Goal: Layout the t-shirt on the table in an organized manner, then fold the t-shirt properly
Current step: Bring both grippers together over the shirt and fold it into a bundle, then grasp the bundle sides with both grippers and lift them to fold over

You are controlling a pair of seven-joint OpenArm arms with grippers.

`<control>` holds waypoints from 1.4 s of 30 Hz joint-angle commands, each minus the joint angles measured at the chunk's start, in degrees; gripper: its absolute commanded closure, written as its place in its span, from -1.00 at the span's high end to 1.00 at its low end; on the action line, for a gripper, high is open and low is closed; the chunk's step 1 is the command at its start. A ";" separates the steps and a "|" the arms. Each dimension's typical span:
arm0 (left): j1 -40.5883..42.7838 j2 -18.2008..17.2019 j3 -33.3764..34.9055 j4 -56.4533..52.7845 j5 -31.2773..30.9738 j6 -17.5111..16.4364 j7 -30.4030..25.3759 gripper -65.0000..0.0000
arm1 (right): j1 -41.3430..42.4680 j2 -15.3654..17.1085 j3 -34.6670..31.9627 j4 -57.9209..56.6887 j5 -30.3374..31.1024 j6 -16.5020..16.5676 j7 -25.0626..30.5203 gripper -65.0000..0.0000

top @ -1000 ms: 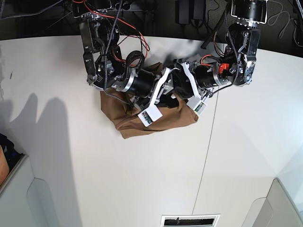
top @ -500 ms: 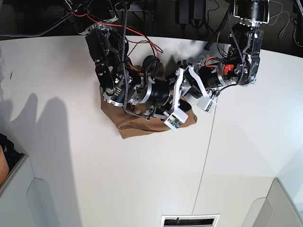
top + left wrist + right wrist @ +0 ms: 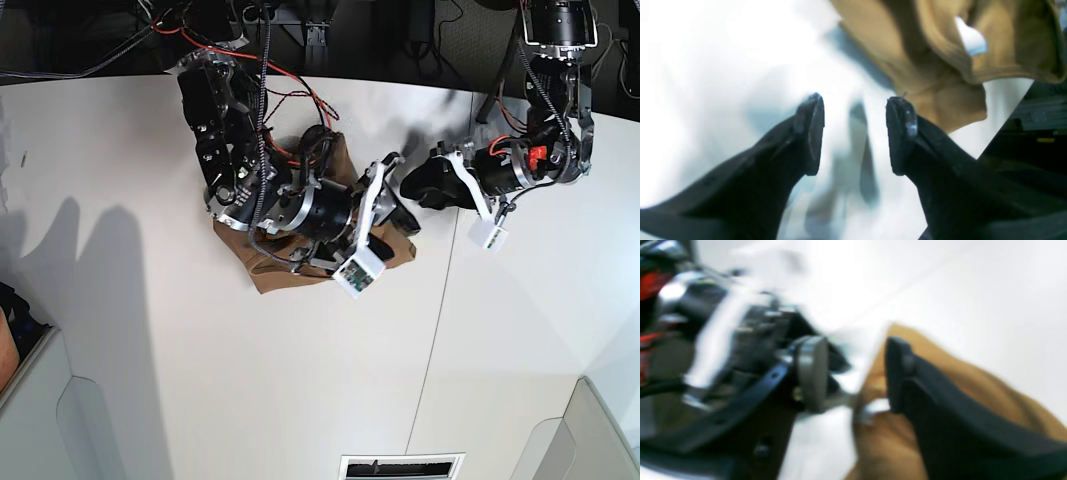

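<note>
The tan t-shirt (image 3: 268, 268) lies bunched on the white table (image 3: 150, 350), mostly hidden under my right arm. My right gripper (image 3: 396, 216) is open over the shirt's right edge. In the right wrist view, the right gripper (image 3: 853, 373) has tan fabric (image 3: 973, 386) under its right finger. My left gripper (image 3: 418, 186) is open and empty, just right of the shirt. In the left wrist view, the left gripper (image 3: 853, 133) is over bare table, with the t-shirt (image 3: 940, 100) and its white tag (image 3: 970, 40) ahead at the upper right.
A thin dark seam (image 3: 435, 320) runs down the table right of the shirt. Grey panels stand at the front left (image 3: 40, 420) and front right (image 3: 590, 440). A vent (image 3: 400, 466) sits at the front edge. Cables hang along the dark back edge (image 3: 300, 40).
My left arm has pulled back to the right, off the shirt. My right arm has swung further over the shirt, towards the front right.
</note>
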 commanded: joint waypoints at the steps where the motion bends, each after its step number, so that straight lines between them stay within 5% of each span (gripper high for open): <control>1: -0.72 -1.20 -0.55 0.76 -1.97 -0.54 -0.85 -0.08 | 1.42 -0.04 1.60 1.03 0.20 -0.90 1.90 -0.52; 3: -0.74 -2.64 -0.90 0.76 -3.52 -0.54 -0.22 -0.25 | 1.75 0.33 4.90 1.01 -0.07 -1.95 1.97 -1.00; 8: -0.76 -4.79 -0.90 0.76 -5.66 -0.54 2.75 -0.99 | 1.79 2.75 10.86 0.79 2.78 -2.34 0.66 -1.00; 13: -0.79 -5.20 -0.90 1.25 -5.68 -0.54 2.89 -1.00 | -2.25 5.51 10.93 0.61 8.57 -1.64 -0.92 -1.00; 18: -0.81 -5.22 -0.90 3.34 -5.66 -0.54 2.86 -1.00 | -8.57 5.55 9.33 0.66 13.27 2.36 -0.85 -1.00; 23: -0.79 -5.42 -0.90 6.86 -5.66 -0.54 3.21 -1.00 | -9.90 5.42 8.13 1.01 17.84 2.64 0.22 -1.00; 32: -0.59 -8.90 0.15 17.94 -12.00 -0.54 7.89 -1.00 | -3.15 5.31 11.74 2.03 14.19 2.45 2.19 -1.00; 37: -0.50 -8.44 10.47 19.65 -11.04 -0.54 7.98 -1.00 | 2.56 5.31 18.53 0.90 5.75 -0.76 3.08 -1.00; 42: -0.79 -4.00 19.43 19.65 -7.02 -0.54 6.23 -1.00 | 8.68 6.01 22.32 -8.48 3.93 -0.57 5.18 -1.00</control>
